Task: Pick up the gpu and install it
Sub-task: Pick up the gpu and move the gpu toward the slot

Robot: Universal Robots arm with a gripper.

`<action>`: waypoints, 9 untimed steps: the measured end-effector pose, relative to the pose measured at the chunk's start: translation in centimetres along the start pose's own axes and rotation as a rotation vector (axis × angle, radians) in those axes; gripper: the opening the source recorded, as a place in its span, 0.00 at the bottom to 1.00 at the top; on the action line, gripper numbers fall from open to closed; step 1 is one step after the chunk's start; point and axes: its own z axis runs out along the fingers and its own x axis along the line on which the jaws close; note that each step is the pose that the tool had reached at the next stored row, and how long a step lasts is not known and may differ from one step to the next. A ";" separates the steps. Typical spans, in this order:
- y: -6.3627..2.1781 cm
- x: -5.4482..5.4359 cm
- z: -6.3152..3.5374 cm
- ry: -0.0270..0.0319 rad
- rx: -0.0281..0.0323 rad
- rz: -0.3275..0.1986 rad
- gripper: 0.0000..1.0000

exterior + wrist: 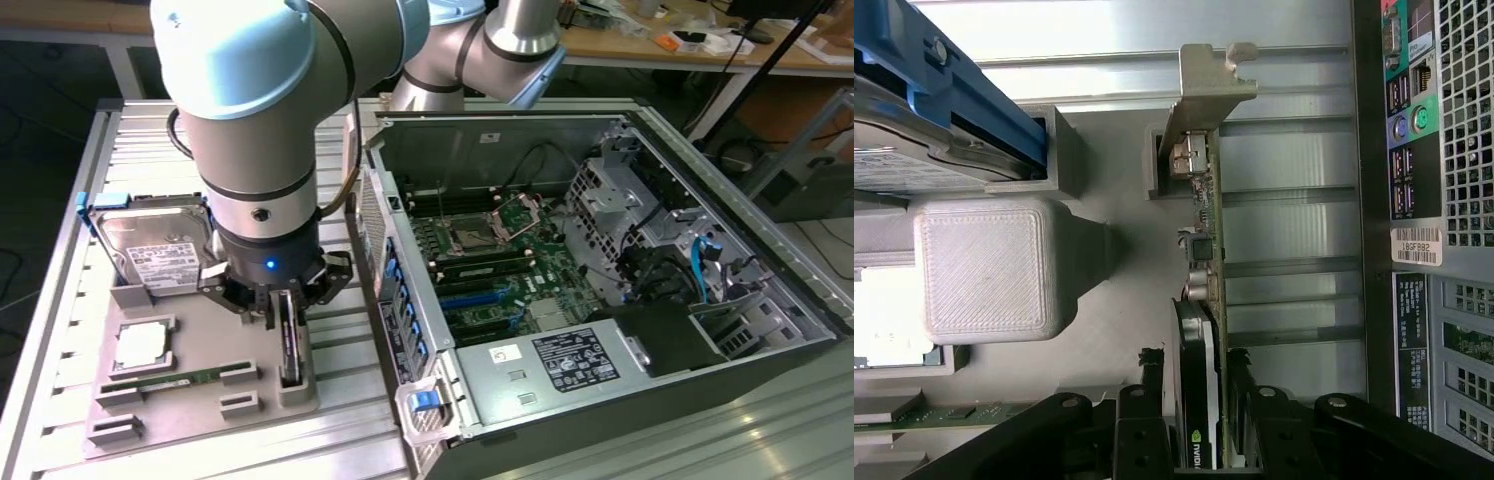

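The gpu point(288, 345) stands on its long edge in a slot of the grey holder plate point(200, 410), at the exterior view's left of the open computer case point(747, 250). In the wrist view the gpu point(1204, 230) is a thin board with a black cooler and a silvery end bracket at its far end. My gripper point(286, 300) is lowered straight over the card. My gripper point(1195, 362) has one black finger point(1144, 420) on each side of the card, closed on it, so it is holding the card. The card rests in its slot.
On the holder plate also sit a silver hard drive point(154, 245) with blue rails, a CPU point(143, 345) and a green memory stick point(174, 382). The case's motherboard point(494, 260) lies exposed. The case's rear ports point(1414, 150) are close beside the card.
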 end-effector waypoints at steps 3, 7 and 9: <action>0.00 0.0 0.00 0.0000 0.0000 0.000 0.37; 0.01 -0.1 0.02 -0.0001 -0.0001 0.000 0.37; 0.01 -0.1 0.01 0.0000 0.0000 0.000 0.37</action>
